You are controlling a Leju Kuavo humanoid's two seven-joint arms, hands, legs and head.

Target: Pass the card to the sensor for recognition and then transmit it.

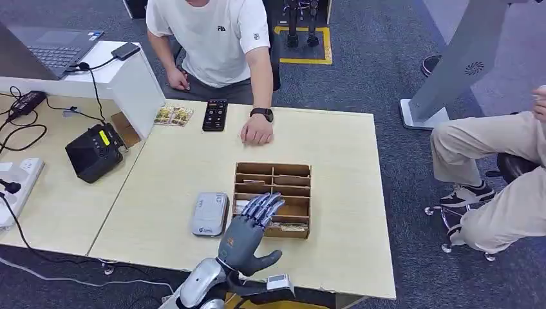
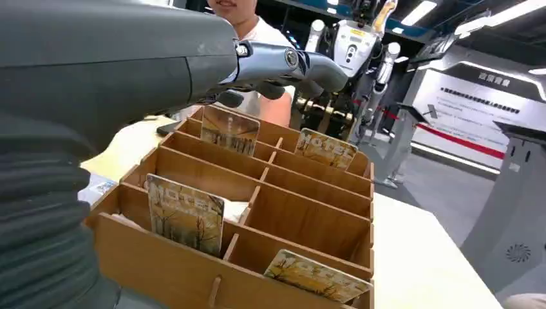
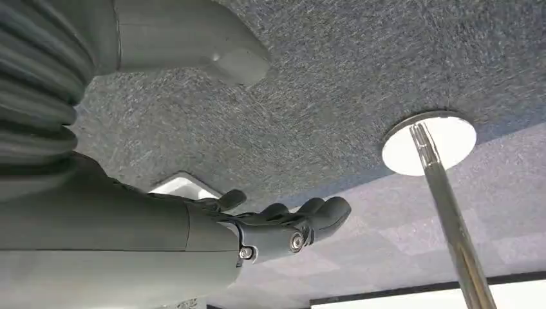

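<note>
Cards (image 2: 185, 214) upright in wooden organizer (image 1: 302, 191), left robot hand (image 1: 252, 226) above.

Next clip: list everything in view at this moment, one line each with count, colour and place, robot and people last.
table: two, pale wood, pushed together.
card box: one, brown wood with compartments, mid table.
cards: four standing in the box, printed brownish "HOTEL".
sensor: one, grey, flat beside the box.
black device: one, with a yellow display, on the left table.
remote: one, black, far edge.
loose cards: a few, yellowish, beside the remote.
laptop: one, dark grey, on the white stand.
power strip: one, white, left edge.
seated person: one, white shirt, hand on the table.
second person: one, beige trousers, right.
left robot hand: grey, fingers spread over the box.
right robot hand: grey, hanging above the carpet, holding nothing.
</note>
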